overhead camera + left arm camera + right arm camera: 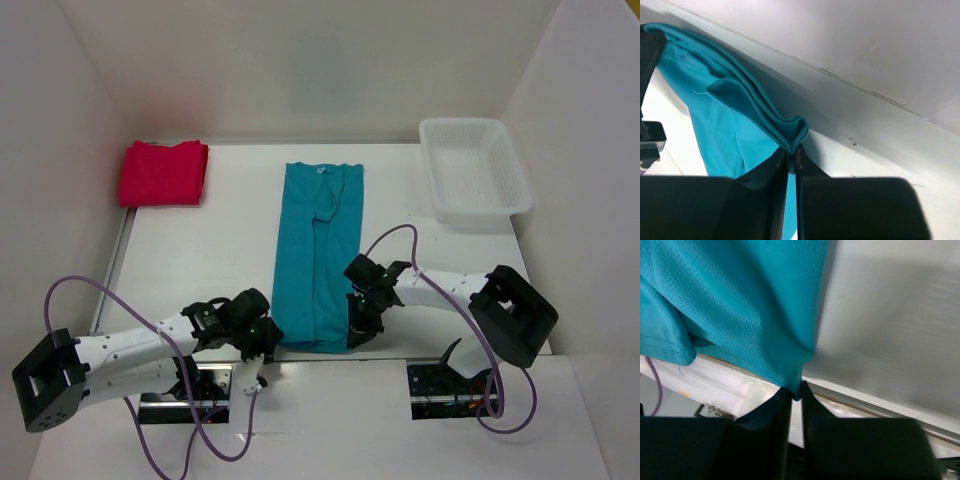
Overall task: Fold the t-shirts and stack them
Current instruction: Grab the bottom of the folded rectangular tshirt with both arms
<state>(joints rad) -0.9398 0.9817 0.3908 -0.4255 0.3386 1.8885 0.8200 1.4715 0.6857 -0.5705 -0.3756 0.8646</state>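
Observation:
The teal-blue t-shirt (318, 255) lies folded lengthwise into a long strip down the middle of the table. My left gripper (270, 343) is at its near left corner, and in the left wrist view it (791, 156) is shut on a bunched fold of teal cloth (740, 115). At the near right corner my right gripper (358, 330) pinches the hem; the right wrist view shows it (796, 391) shut on a teal corner (740, 305). A folded red t-shirt (163, 172) rests at the back left, away from both grippers.
A white lattice basket (475, 180) stands at the back right. White walls close in the table on the left, back and right. The table's near edge runs just below the teal strip, with both arm bases (190, 405) beyond it.

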